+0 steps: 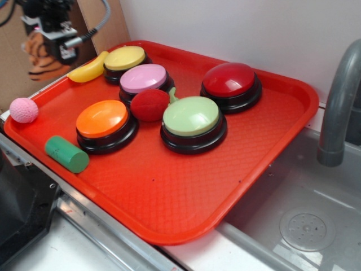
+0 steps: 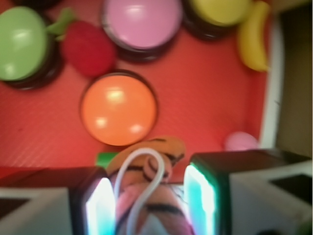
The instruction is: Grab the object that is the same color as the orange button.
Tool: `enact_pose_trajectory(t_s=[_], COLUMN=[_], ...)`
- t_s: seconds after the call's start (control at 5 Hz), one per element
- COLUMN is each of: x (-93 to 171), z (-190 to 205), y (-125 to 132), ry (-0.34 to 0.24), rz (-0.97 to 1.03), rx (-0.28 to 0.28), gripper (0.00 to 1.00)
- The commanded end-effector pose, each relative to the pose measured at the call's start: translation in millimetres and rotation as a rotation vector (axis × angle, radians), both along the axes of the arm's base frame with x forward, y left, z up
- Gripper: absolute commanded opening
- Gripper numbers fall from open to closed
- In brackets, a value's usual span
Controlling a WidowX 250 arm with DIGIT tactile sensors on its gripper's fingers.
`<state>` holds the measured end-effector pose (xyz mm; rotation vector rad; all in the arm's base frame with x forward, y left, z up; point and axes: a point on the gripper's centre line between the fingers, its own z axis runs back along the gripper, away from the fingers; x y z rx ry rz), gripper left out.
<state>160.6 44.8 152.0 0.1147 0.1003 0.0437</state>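
A red tray (image 1: 271, 147) sits beside a sink (image 1: 316, 214) with a grey tap (image 1: 338, 107). On the tray stand five buttons: red (image 1: 231, 81), green (image 1: 192, 117), orange (image 1: 102, 119), pink (image 1: 144, 78) and yellow (image 1: 124, 58). A red toy fruit with a green stem lies between the pink and green ones. A banana (image 1: 88, 70) lies beside the yellow button, a green cylinder (image 1: 66, 153) near the orange one, a pink ball (image 1: 23, 110) at the tray's left edge. The gripper (image 2: 149, 200), raised above the tray's far-left corner, has its jaws closed on the tiger (image 2: 146, 169), off the tray.
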Motion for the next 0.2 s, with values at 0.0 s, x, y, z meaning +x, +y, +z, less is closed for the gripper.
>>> enact_pose_trajectory(t_s=[0.0], x=[-5.4], z=[15.6], y=[3.0], ry=[-0.013], rz=[0.064], rx=[0.05], gripper=[0.0])
